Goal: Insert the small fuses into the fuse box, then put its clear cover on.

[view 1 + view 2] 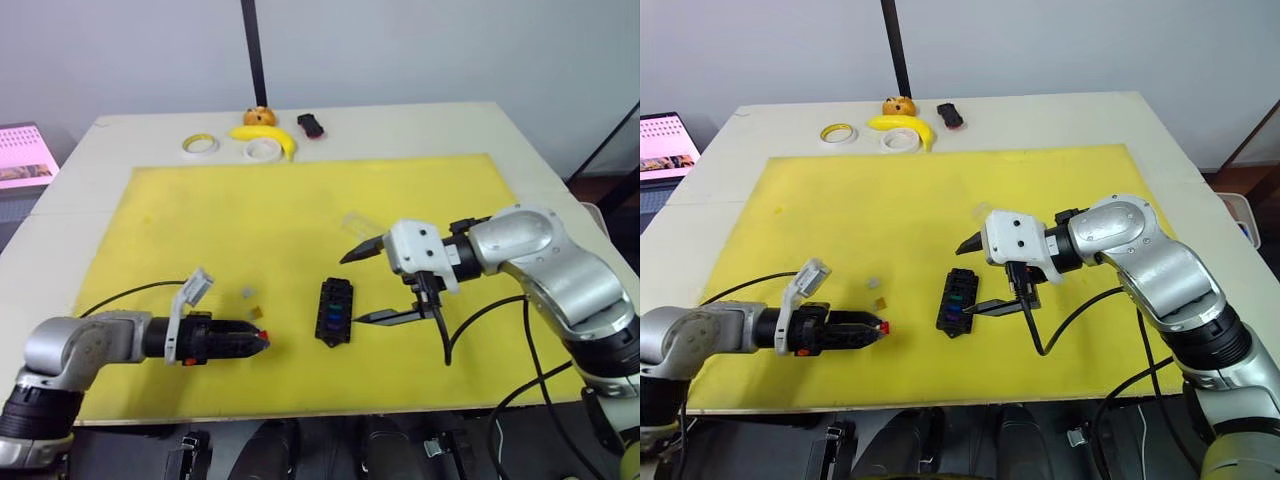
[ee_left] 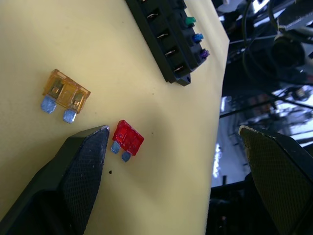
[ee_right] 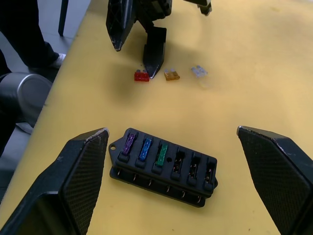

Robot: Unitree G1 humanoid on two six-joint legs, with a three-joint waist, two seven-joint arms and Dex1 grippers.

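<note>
Lying on the yellow mat (image 1: 300,215), the fuse box (image 1: 335,311) already carries purple, blue and teal fuses in one row, its other slots bare. The right gripper (image 1: 368,283) hovers just beside it with fingers spread wide, holding nothing. The left gripper (image 3: 139,46) is also spread, one fingertip touching the red fuse (image 2: 127,139); the amber fuse (image 2: 65,93) and grey fuse (image 3: 198,71) lie just beyond. The clear cover (image 1: 357,222) rests behind the right gripper. Tape rolls (image 1: 200,145), a banana (image 1: 268,138) and a black-and-red object (image 1: 311,125) sit at the table's far edge, close together.
</note>
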